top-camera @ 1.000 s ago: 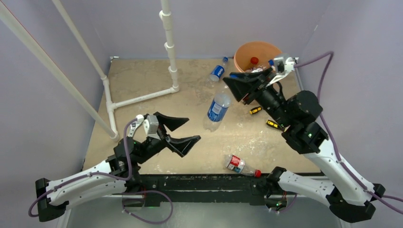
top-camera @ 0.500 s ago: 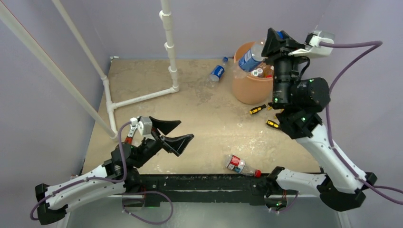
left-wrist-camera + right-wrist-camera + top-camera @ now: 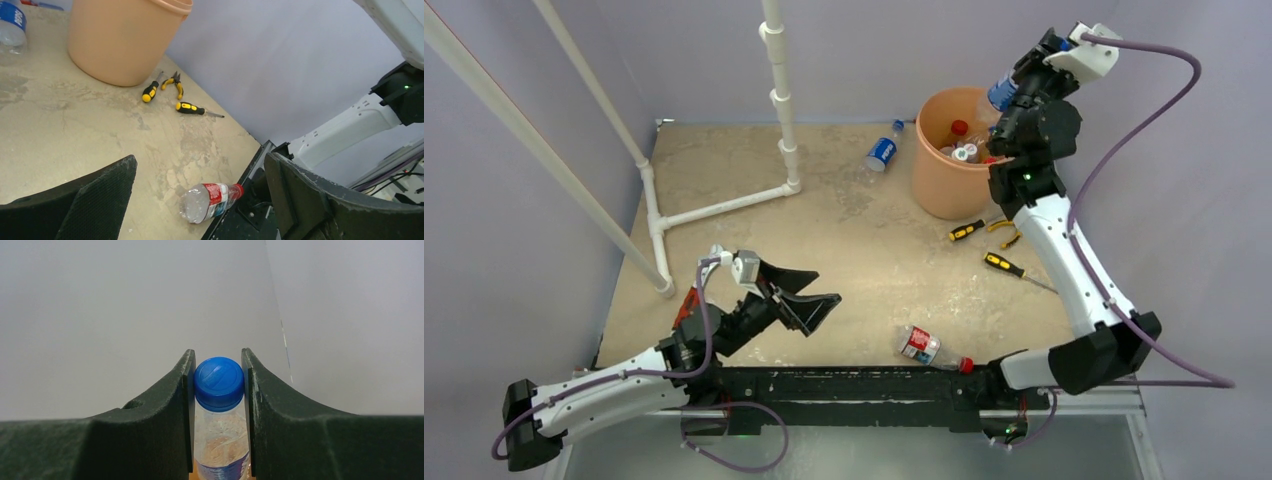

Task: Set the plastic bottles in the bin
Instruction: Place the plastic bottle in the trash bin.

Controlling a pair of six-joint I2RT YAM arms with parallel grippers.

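The orange bin [image 3: 944, 185] stands at the back right with several bottles [image 3: 961, 140] inside; the left wrist view shows its side [image 3: 120, 45]. My right gripper [image 3: 1022, 85] hangs above the bin's right rim, shut on a blue-capped, blue-labelled bottle [image 3: 1001, 92]; its fingers [image 3: 182, 405] clamp the neck just under the cap [image 3: 218, 380]. A red-labelled, red-capped bottle [image 3: 921, 345] [image 3: 210, 200] lies near the table's front edge. Another blue-labelled bottle [image 3: 881, 153] [image 3: 11, 22] lies left of the bin. My left gripper [image 3: 809, 290] [image 3: 200, 165] hovers open and empty, left of the red bottle.
Two yellow-and-black screwdrivers [image 3: 962, 231] [image 3: 1004, 265] and pliers [image 3: 1004, 232] lie in front of the bin. A white pipe frame [image 3: 724, 205] stands at the back left. The black base rail [image 3: 844, 385] runs along the front edge just below the red bottle.
My right arm has swung up and back from the table's middle, carrying the blue-capped bottle to above the bin's right rim. My left gripper drifted slightly and stayed open.
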